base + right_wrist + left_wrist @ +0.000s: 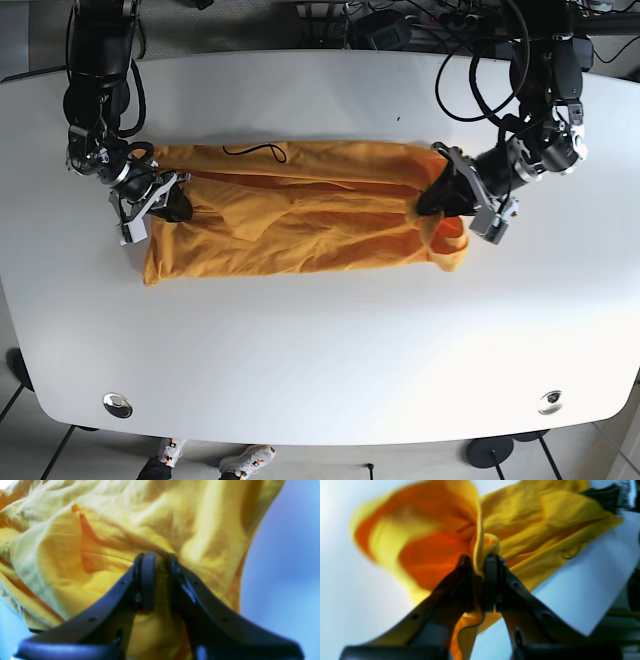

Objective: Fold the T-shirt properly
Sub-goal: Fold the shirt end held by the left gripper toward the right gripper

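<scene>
In the left wrist view, a bunched fold of the shirt (532,530) is pinched tight in the left gripper (482,562), jaws closed right down on the fabric, with the rest of it spread out blurry over the table (590,585). In the right wrist view, the right gripper (158,560) is likewise clamped on a wad of yellow cloth, jaws nearly together with fabric squeezed between them. From the base view, the shirt is seen stretched sideways across the table's middle, held at one end by each gripper, and a thin black cord (255,151) is lying on its far edge.
</scene>
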### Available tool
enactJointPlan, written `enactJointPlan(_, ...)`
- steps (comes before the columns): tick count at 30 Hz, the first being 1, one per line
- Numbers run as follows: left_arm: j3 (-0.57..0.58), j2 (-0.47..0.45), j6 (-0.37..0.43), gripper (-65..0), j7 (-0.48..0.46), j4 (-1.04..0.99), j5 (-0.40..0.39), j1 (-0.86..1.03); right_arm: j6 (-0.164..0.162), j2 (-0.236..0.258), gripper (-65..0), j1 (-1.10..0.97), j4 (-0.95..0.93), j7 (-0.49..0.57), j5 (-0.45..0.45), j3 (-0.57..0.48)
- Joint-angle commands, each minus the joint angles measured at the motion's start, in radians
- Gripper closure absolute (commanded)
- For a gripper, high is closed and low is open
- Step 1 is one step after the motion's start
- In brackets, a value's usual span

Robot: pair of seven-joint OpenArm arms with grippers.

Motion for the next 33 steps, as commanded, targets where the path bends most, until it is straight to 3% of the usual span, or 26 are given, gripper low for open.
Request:
enactJointPlan(1,0.045,0.017,0.037,0.0,-0.03,0.016,-0.019,-0.067,-0.006,0.009,-8.7,0.003,0.002,-0.048,-0.036,-0.001)
enactJointPlan(6,0.091,0.144,0.089,0.0,-0.03,-0.15,-0.019,-0.158,-0.007,0.009,-8.7,0.004,0.002,-0.048,-0.036,-0.001)
enactJointPlan(11,0.168,0.172,0.094,0.0,-0.033,-0.265,-0.019,-0.228,-0.007,0.008,-8.7,0.004,0.004,-0.048,-0.036,-0.001)
enactJointPlan(13,0.213,0.178,0.094,-5.6,-0.033,-0.274,-0.019,-0.233,-0.007,0.008,-8.7,0.004,0.004,-0.048,-0.036,-0.001)
enactJointPlan(14,0.239,0.178,0.103,-14.2,-0.033,-0.274,-0.019,-0.25,-0.006,0.008,-8.7,0.004,0.004,-0.048,-0.036,-0.001)
enactJointPlan(16,0.288,0.175,0.171,-23.7,-0.033,-0.274,-0.019,-0.267,-0.006,0.008,-8.7,0.004,0.004,-0.048,-0.036,-0.001)
enactJointPlan(17,0.315,0.173,0.217,-25.1,-0.033,-0.274,-0.019,-0.268,-0.006,0.008,-8.7,0.004,0.004,-0.048,-0.036,-0.001)
enactJointPlan(22,0.481,0.175,0.422,-25.6,-0.032,-0.269,-0.019,-0.342,-0.006,0.008,-8.7,0.004,0.004,-0.048,-0.036,-0.001)
enactJointPlan(25,0.572,0.173,0.461,-25.6,-0.032,-0.26,-0.025,-0.386,-0.006,0.008,-8.7,0.004,0.004,-0.048,-0.036,-0.001)
enactJointPlan(27,0.565,0.173,0.45,-25.4,-0.033,-0.225,-0.022,-0.394,-0.006,0.008,-8.7,0.009,0.004,-0.048,-0.036,-0.001)
enactJointPlan(30,0.427,0.17,0.402,-25.1,-0.033,-0.18,-0.025,-0.388,-0.006,0.008,-8.7,0.026,0.005,-0.048,-0.016,-0.001)
enactJointPlan(33,0.265,0.127,0.298,-25.1,-0.033,-0.176,-0.025,-0.326,-0.006,0.019,-9.5,0.033,0.005,-0.054,0.138,0.044)
